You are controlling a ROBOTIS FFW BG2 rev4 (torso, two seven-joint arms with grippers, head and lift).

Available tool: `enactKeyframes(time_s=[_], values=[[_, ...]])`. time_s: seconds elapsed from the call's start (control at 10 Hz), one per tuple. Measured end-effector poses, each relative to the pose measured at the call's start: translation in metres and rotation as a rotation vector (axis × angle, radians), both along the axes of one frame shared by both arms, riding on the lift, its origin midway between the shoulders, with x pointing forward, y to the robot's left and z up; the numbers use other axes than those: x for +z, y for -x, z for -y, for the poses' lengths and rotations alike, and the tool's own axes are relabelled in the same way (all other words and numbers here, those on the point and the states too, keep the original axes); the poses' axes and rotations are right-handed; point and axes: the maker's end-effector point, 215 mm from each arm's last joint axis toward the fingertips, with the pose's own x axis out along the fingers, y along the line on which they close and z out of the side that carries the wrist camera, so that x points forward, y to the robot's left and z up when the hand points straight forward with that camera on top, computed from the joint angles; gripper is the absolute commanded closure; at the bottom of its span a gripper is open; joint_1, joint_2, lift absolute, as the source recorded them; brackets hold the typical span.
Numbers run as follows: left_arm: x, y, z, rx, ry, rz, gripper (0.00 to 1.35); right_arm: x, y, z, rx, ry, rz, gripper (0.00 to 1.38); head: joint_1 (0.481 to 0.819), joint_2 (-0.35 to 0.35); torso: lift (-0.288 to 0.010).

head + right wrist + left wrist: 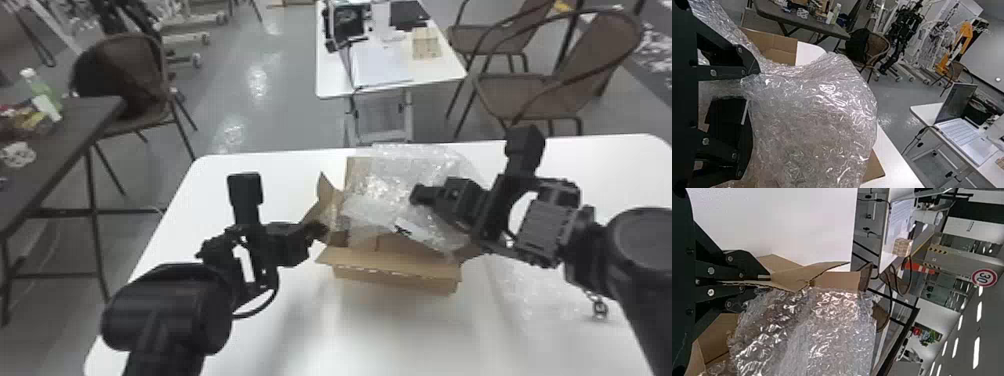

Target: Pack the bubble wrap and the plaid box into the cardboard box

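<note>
Surface (300, 330) under an open cardboard box (395, 281) and bubble wrap (395, 172), centre of the head view.
White, it holds the box mid-frame, the wrap heaped over its opening and spread at lower right too. At right centre, the right claw (424, 196) is just starting to open against the wrap, fingers still almost shut; at left centre, the left claw (320, 231) is clamped on a cardboard flap (793, 276).

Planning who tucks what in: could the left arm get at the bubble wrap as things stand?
Probably not straight away: the left gripper is shut on a cardboard flap. Once it let go, it likely could, as the bubble wrap lies close beside it with nothing seen between.
</note>
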Motion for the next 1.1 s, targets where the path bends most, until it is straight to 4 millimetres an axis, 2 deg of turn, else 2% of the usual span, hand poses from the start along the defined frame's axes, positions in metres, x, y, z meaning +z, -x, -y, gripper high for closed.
enactKeyframes(time_s=[0.1, 0.2, 0.3, 0.4, 0.8, 1.0, 1.1], values=[[0.0, 0.0, -0.001, 0.001, -0.003, 0.0, 1.21, -0.007, -0.001, 0.0, 0.011, 0.013, -0.022, 1.12, 0.695, 0.184, -0.102], [0.0, -0.001, -0.001, 0.001, -0.007, 0.0, 1.21, -0.011, -0.002, 0.003, 0.014, 0.036, -0.033, 0.78, 0.695, 0.182, -0.102], [0.0, -0.001, -0.002, 0.001, -0.012, 0.0, 1.21, -0.01, -0.004, 0.004, 0.018, 0.049, -0.032, 0.33, 0.695, 0.18, -0.102], [-0.001, -0.001, -0.003, 0.003, -0.014, -0.001, 1.21, -0.007, -0.005, 0.004, 0.025, 0.057, -0.024, 0.0, 0.695, 0.18, -0.102], [-0.002, -0.001, -0.005, 0.003, -0.021, -0.004, 1.21, 0.031, -0.007, 0.006, 0.044, 0.037, 0.064, 0.0, 0.695, 0.181, -0.102], [-0.002, -0.001, -0.003, 0.0, -0.023, -0.004, 1.21, 0.071, -0.01, 0.015, 0.021, -0.009, 0.155, 0.0, 0.695, 0.173, -0.102], [-0.002, -0.001, -0.002, -0.001, -0.021, -0.004, 1.21, 0.09, -0.011, 0.027, -0.001, -0.026, 0.205, 0.0, 0.695, 0.162, -0.102]])
